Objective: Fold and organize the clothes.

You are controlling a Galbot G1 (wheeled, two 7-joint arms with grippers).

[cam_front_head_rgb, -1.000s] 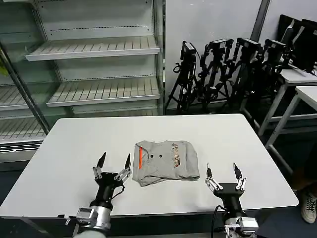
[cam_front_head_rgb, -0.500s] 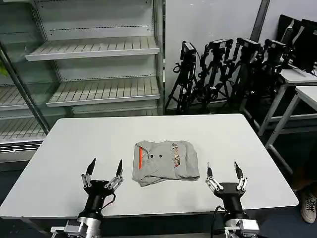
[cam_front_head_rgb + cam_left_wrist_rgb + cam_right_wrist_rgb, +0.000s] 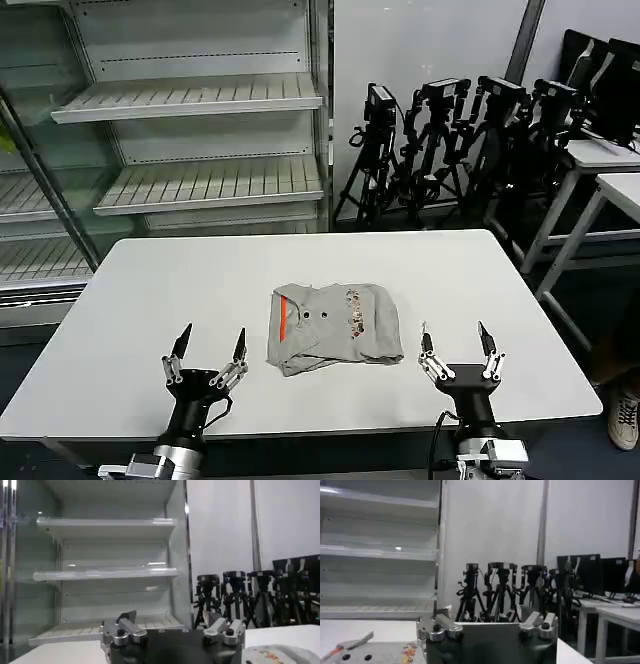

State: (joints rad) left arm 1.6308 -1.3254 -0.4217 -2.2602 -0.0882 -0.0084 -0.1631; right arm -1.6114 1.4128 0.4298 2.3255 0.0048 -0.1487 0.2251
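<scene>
A light grey shirt (image 3: 335, 326) lies folded into a compact rectangle at the middle of the white table (image 3: 150, 290). An orange stripe runs along its left side and a brownish print crosses its right part. My left gripper (image 3: 211, 343) hovers open near the front edge, left of the shirt and apart from it. My right gripper (image 3: 454, 338) stands open to the shirt's right, also holding nothing. The shirt's edge shows low in the left wrist view (image 3: 280, 654) and in the right wrist view (image 3: 375, 651).
Empty white shelves (image 3: 190, 100) stand behind the table on the left. Black tripods with cameras (image 3: 450, 140) crowd the back right. A second white table (image 3: 600, 190) sits at the far right. Bare tabletop surrounds the shirt on all sides.
My left gripper has drawn back from the shirt's left edge toward the front of the table. The right gripper and the shirt have barely moved.
</scene>
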